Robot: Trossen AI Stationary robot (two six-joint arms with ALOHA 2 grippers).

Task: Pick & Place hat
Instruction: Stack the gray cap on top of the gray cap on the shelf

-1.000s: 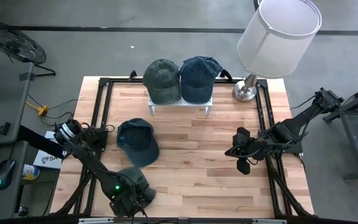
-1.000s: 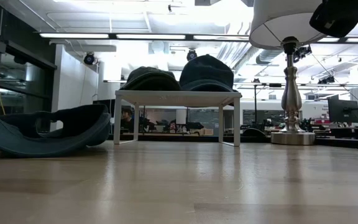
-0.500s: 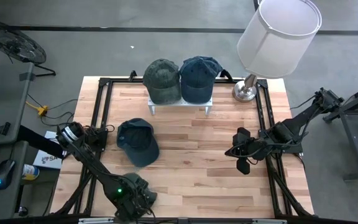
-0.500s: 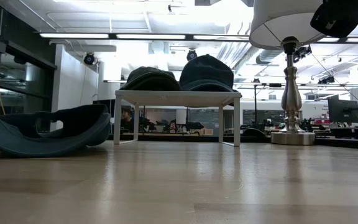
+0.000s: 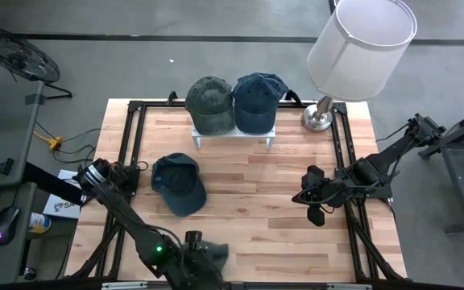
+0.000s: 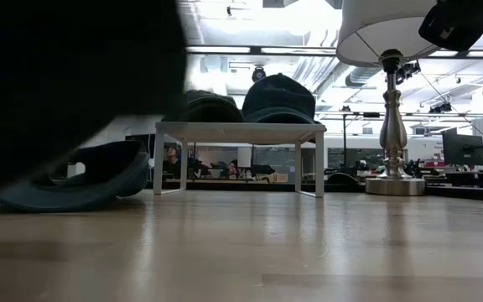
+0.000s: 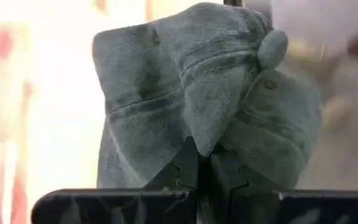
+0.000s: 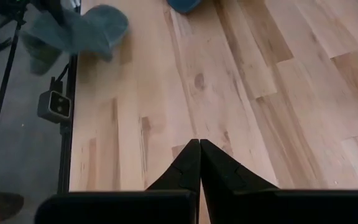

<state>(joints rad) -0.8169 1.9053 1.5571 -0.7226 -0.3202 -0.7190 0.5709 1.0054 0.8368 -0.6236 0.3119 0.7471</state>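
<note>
Gripping a grey-green hat (image 7: 204, 112), the left gripper (image 7: 202, 167) sits at the table's (image 5: 296, 217) near edge. Right gripper (image 8: 199, 163), clenched empty, waits at right.

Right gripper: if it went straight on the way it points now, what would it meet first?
Probably the bare wooden table: the shut right gripper aims down across open boards. The grey hat held by the left gripper lies off to one side, though depth is unclear.
</note>
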